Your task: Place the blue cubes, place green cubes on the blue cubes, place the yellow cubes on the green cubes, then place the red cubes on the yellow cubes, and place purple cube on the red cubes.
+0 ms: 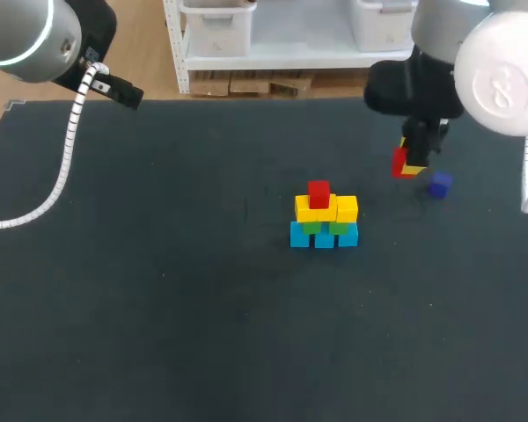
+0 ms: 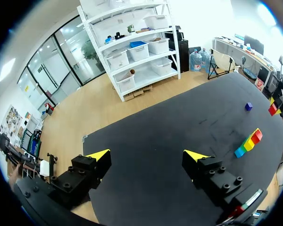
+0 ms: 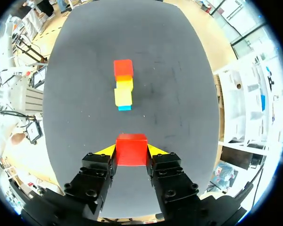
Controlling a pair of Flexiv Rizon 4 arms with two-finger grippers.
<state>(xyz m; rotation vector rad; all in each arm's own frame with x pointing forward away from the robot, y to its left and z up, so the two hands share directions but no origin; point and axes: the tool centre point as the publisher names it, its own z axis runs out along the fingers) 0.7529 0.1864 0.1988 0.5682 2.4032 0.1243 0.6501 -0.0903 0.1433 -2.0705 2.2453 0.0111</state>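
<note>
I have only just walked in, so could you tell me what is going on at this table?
The right gripper is shut on a red cube, off to the right of the stack in the middle of the table. The stack has blue cubes at the bottom, then green cubes and yellow cubes, topped by a second red cube. The purple cube lies on the table near the right gripper. The left gripper is open and empty, well away from the stack.

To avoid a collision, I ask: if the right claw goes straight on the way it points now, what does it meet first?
Either the cube stack or the bare table, both of which lie ahead of the right claw; its held red cube would touch first. Depth is unclear, so I can't tell which of the two it would reach sooner.
</note>
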